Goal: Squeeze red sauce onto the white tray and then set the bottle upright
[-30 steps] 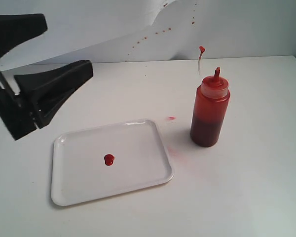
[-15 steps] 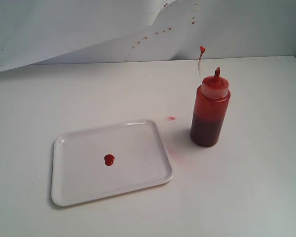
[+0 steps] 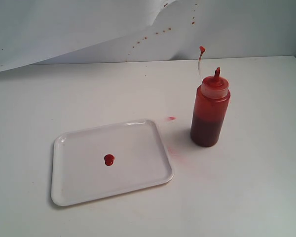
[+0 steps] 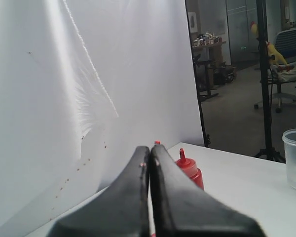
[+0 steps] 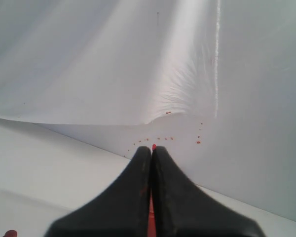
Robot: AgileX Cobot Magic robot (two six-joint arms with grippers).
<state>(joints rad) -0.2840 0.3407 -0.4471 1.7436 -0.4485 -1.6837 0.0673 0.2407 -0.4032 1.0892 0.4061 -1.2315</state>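
The table (image 3: 246, 187) carries the white tray (image 3: 133, 148), lying flat. The left gripper (image 4: 149, 150) and right gripper (image 5: 152, 149) are fully closed, fingers pressed together, gripping nothing. The bottle (image 3: 209, 111) stands apart from the tray on its right, long axis vertical, nozzle (image 3: 217, 73) pointing up. A blob of red sauce (image 3: 109, 159) sits on the tray.

White backdrop sheet (image 3: 64, 29) behind white table (image 3: 246, 187).

tray (image 3: 138, 187): white | sauce blob (image 3: 109, 159): deep red | bottle (image 3: 209, 111): orange-red
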